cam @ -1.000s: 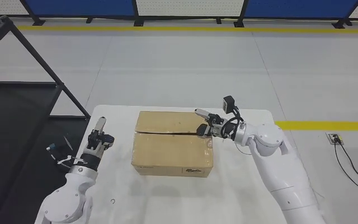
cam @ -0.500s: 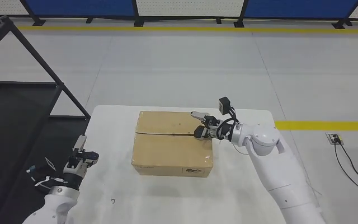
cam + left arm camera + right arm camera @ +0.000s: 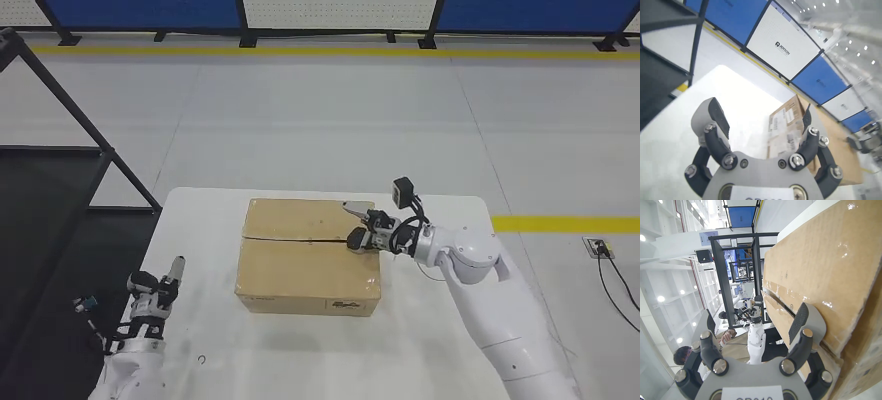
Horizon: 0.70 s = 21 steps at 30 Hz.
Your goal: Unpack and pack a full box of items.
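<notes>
A closed brown cardboard box (image 3: pixel 310 255) sits in the middle of the white table (image 3: pixel 430 340), its two top flaps meeting at a taped seam that gapes slightly. My right gripper (image 3: pixel 354 224) is open at the box's right end, over the seam. In the right wrist view the right gripper (image 3: pixel 755 323) has one finger (image 3: pixel 800 321) lying on the box top (image 3: pixel 819 266) beside the seam, the other finger off the box. My left gripper (image 3: pixel 172 272) is open and empty near the table's front left, apart from the box. In the left wrist view the left gripper (image 3: pixel 762 117) faces the box's end (image 3: pixel 785 132).
A black metal rack (image 3: pixel 60 120) stands off the table's left side. A small dark mark (image 3: pixel 201 359) lies on the table near the front edge. Bare tabletop lies left of and in front of the box.
My left arm has pulled back from beside the box toward the table's front left. My right gripper has shifted slightly inward over the box's right end, still open.
</notes>
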### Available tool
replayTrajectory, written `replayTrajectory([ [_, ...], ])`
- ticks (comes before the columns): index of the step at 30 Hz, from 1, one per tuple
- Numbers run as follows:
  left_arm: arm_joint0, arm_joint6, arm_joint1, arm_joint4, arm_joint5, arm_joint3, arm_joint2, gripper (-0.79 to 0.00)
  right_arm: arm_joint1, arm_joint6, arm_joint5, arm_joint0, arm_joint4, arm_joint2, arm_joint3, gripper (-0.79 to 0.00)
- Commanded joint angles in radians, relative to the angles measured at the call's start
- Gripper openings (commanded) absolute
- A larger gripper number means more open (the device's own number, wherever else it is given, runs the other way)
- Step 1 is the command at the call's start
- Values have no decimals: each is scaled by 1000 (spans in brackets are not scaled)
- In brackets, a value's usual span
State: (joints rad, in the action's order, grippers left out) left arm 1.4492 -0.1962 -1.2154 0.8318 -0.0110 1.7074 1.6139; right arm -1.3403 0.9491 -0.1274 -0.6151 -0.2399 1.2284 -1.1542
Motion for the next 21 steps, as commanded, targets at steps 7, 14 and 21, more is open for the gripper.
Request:
replayTrajectory([
  [7, -61, -159, 6, 437, -15, -179, -75, 0, 10, -2, -5, -31, 22, 0, -55, 0],
  [14, -60, -156, 7, 443, -14, -181, -75, 0, 10, -2, -5, -31, 22, 0, -55, 0],
  [21, -83, -204, 10, 604, 4, -246, -97, 0, 11, -49, 1, -58, -13, 8, -87, 0],
])
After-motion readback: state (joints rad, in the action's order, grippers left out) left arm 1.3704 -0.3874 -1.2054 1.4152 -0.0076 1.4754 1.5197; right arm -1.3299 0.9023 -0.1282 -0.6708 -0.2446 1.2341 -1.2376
